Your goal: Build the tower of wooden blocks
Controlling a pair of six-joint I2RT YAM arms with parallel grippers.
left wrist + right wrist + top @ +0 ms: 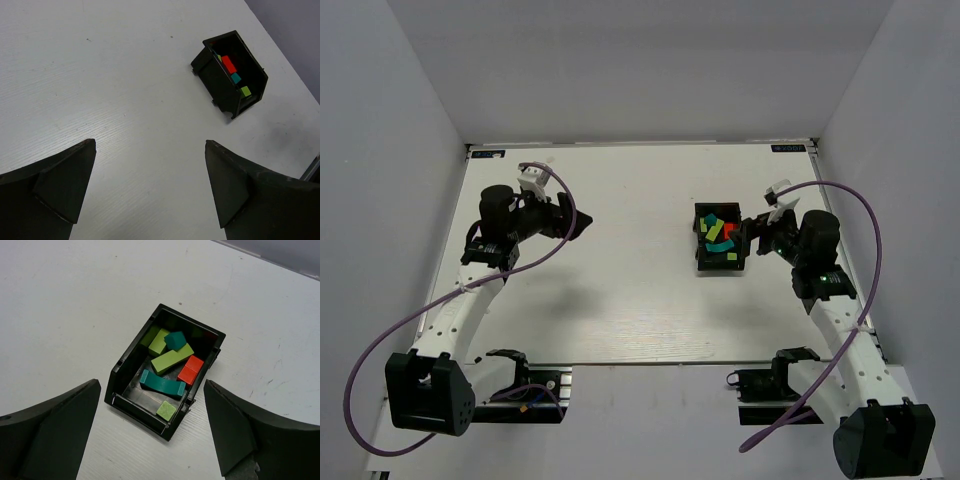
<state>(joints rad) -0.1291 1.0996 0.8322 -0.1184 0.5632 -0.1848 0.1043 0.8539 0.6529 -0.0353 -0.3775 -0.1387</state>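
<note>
Right pincer (151,400), jaws apart, faces the bin (125,371), apparently to extract loose blocks (171,359); left pincer (150,170), likewise apart, hovers over the counter (100,75).

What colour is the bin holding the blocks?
The bin is black, clearest in the right wrist view.

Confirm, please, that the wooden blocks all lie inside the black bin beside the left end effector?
Not quite: the top external view shows the black bin beside the right end effector, not the left. The wooden blocks do lie inside it.
</note>
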